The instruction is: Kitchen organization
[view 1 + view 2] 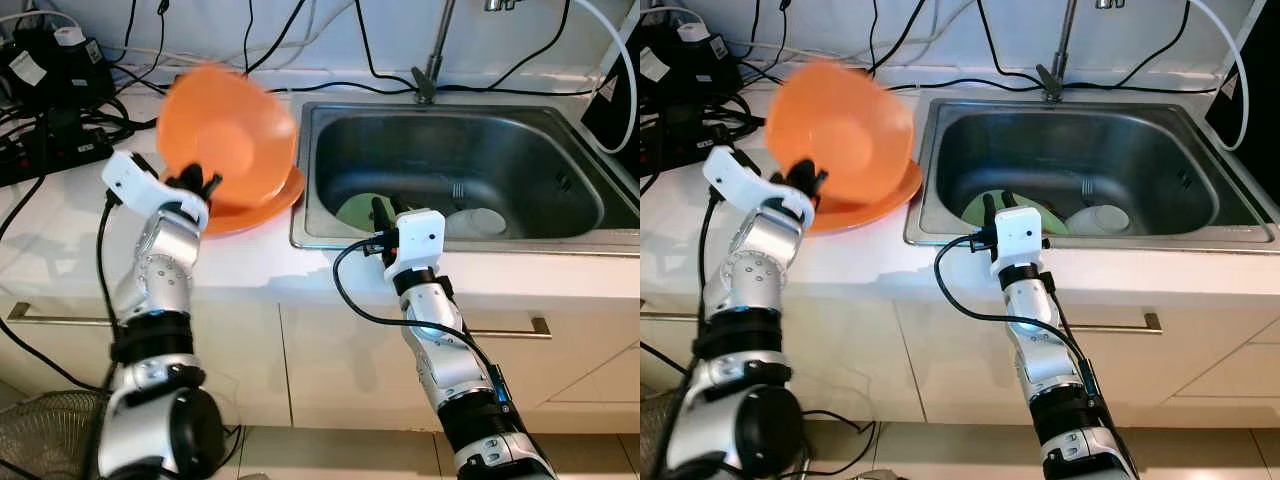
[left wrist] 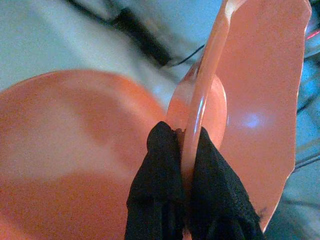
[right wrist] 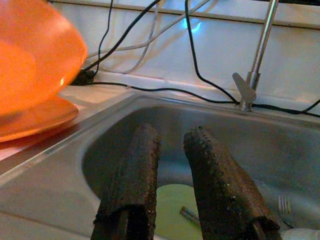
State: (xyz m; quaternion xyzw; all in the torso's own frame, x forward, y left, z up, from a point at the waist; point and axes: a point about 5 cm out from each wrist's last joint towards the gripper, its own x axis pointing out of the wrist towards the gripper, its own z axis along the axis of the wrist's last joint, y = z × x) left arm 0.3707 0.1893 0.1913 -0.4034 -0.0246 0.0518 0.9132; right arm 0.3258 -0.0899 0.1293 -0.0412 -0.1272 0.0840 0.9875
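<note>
Both silver arms are bent up from below the desk [image 1: 60, 250]. The right gripper [image 1: 385, 213] pokes over the front edge of the steel sink [image 1: 330, 160], fingers [image 3: 215, 185] a narrow gap apart with nothing between them, aimed at a pale green plate [image 1: 358, 211] on the sink floor next to a white dish [image 1: 478, 220]. The left gripper [image 1: 198, 182] has its fingers [image 2: 160, 175] pinched tight on the rim of an orange bowl [image 1: 228, 130], tipped up on edge and a bit blurry, just above an orange plate [image 1: 262, 207] sitting on the desk left of the sink. Faucet [image 1: 430, 60] and black cables [image 1: 60, 120] run along the back wall
</note>
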